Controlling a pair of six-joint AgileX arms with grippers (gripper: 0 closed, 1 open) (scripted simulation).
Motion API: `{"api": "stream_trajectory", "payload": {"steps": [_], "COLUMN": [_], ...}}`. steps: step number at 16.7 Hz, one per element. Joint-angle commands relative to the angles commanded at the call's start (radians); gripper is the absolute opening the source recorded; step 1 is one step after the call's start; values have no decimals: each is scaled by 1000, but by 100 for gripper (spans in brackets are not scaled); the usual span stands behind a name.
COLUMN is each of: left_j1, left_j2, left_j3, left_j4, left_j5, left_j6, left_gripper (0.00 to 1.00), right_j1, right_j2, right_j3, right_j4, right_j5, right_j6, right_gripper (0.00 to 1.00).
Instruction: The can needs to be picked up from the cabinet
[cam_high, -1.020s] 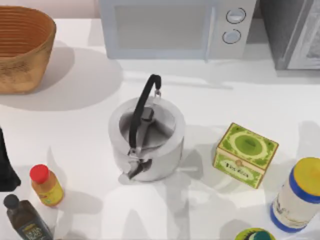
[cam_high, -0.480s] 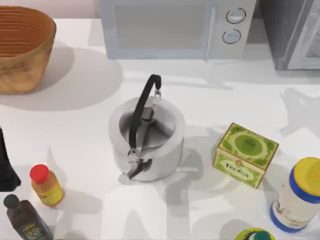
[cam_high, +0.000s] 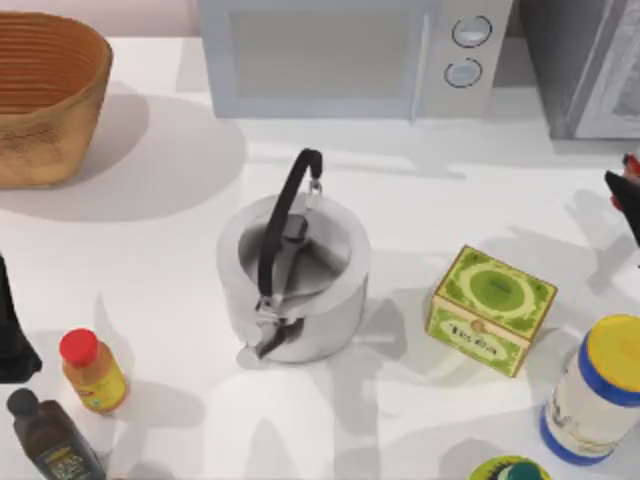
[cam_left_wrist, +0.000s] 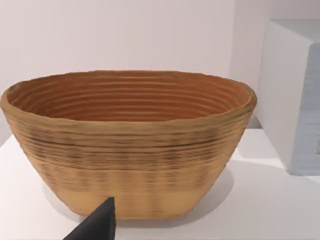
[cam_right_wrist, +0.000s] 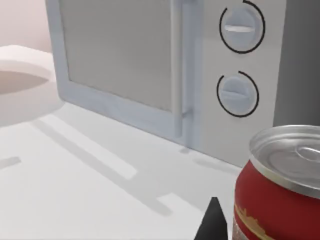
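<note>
One kettle (cam_high: 293, 283) stands in the middle of the tabletop (cam_high: 160, 260), and everything else lies around it. Behind it sits one microwave (cam_high: 350, 55) with two dials; one woven basket (cam_high: 45, 95) is far off to the kettle's left rear. Right of the kettle lies one green box (cam_high: 492, 309), and beyond that one yellow-lidded jar (cam_high: 596, 390). To the kettle's front left stand two bottles: an orange one (cam_high: 92, 371) and a dark one (cam_high: 52, 445). The right pincer (cam_high: 628, 195) is at the tabletop's right edge, well right of the kettle; whether it is apart or together I cannot tell. The one red can (cam_right_wrist: 277, 192) is right by it, before the grey cabinet. The left arm (cam_high: 12, 330) is parked far left of the kettle.
</note>
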Motion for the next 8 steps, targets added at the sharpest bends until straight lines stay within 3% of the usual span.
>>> {"api": "stream_trajectory", "payload": {"steps": [8], "left_j1": [0], "left_j2": [0], "left_j3": [0], "left_j4": [0], "left_j5": [0], "left_j6": [0], "left_gripper": [100], "right_j1": [-13], "right_j2": [113], "right_j3": [38], "right_j4": [91], "right_j5": [-52], "right_j6": [0], "right_gripper": [0]}}
